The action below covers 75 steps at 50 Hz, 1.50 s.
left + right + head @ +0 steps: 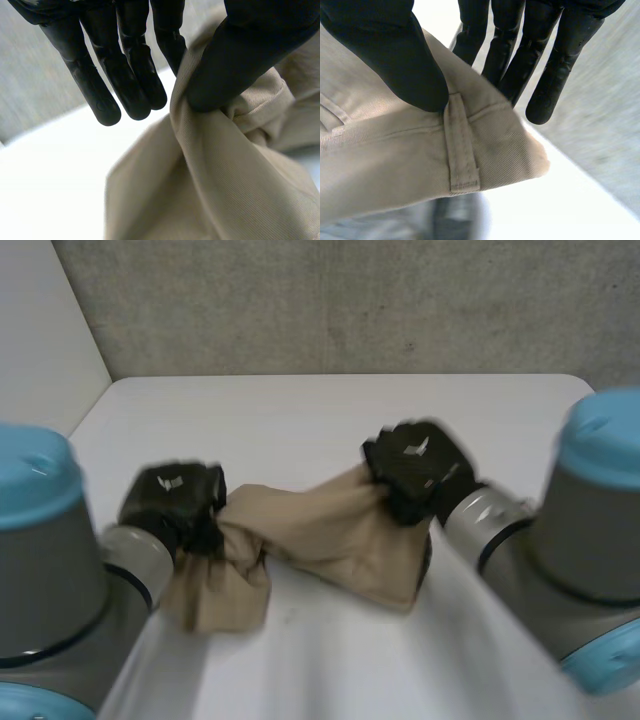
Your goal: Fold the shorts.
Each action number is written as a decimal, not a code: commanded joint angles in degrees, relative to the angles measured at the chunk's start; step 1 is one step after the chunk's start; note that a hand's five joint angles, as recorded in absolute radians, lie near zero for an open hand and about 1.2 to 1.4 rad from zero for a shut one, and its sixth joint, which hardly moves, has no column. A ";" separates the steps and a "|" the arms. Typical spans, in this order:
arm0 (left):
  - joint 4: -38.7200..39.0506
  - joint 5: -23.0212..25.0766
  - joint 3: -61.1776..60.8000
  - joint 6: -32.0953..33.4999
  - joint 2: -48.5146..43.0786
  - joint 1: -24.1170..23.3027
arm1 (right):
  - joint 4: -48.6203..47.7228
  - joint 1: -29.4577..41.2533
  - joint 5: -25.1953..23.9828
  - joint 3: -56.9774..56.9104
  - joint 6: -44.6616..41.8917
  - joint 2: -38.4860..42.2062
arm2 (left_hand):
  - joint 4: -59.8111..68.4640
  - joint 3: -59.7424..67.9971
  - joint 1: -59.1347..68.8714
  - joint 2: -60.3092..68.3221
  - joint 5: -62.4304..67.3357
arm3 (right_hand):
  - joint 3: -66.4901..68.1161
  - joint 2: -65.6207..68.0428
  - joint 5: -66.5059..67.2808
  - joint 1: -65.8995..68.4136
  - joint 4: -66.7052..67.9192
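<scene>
Thumbs pinching cloth on both sides: shorts (340,530) run crosswise between my left hand (172,498) and right hand (415,465), waistband (380,145) at the right.

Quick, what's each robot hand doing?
Left robot hand: closed, pinching the shorts.
Right robot hand: closed, pinching the shorts too.

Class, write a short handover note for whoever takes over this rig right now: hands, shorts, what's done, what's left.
Left hand: shut, pinching one end of the beige twill shorts between thumb and fingers.
Right hand: shut on the waistband beside a belt loop.
Shorts: bunched, slung between both hands over the white table.
Done: both grips.
To do: the whole fold; no neat fold shows yet.
</scene>
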 commanded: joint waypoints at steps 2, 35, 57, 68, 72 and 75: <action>-0.13 5.63 4.53 12.95 5.99 0.18 | 9.93 -3.32 -1.32 -5.76 -8.32 -4.53 | 11.38 11.99 16.81 11.54 13.17 | 13.56 12.50 14.45 23.62 11.99; 2.07 -3.15 16.67 20.61 -14.94 2.81 | 15.03 -3.50 4.49 -26.17 -2.61 14.12 | -43.93 -43.32 -38.51 -43.78 -42.15 | -56.44 -57.50 -55.55 -46.38 -58.01; -13.32 0.45 2.51 -4.27 -5.96 3.51 | 8.20 -5.25 -3.34 4.06 10.66 6.72 | -46.29 -45.68 -40.87 -46.13 -44.50 | -49.96 -51.03 -49.07 -39.90 -51.53; -6.37 -0.16 3.73 -3.92 -13.25 4.92 | 1.59 -5.08 -2.29 5.13 10.22 9.79 | -41.42 -40.82 -36.00 -41.27 -39.64 | -49.79 -50.86 -48.90 -39.74 -51.37; -4.70 -0.16 4.70 -3.66 -15.36 5.01 | -1.13 -5.08 -1.85 4.70 9.00 11.99 | -28.66 -28.05 -23.23 -28.50 -26.87 | -44.27 -45.33 -43.38 -34.21 -45.84; -3.38 -0.08 5.32 -3.57 -16.33 5.01 | -2.89 -4.99 -1.58 4.08 7.42 13.22 | -16.39 -15.78 -10.96 -16.23 -14.60 | -30.32 -31.39 -29.43 -20.27 -31.90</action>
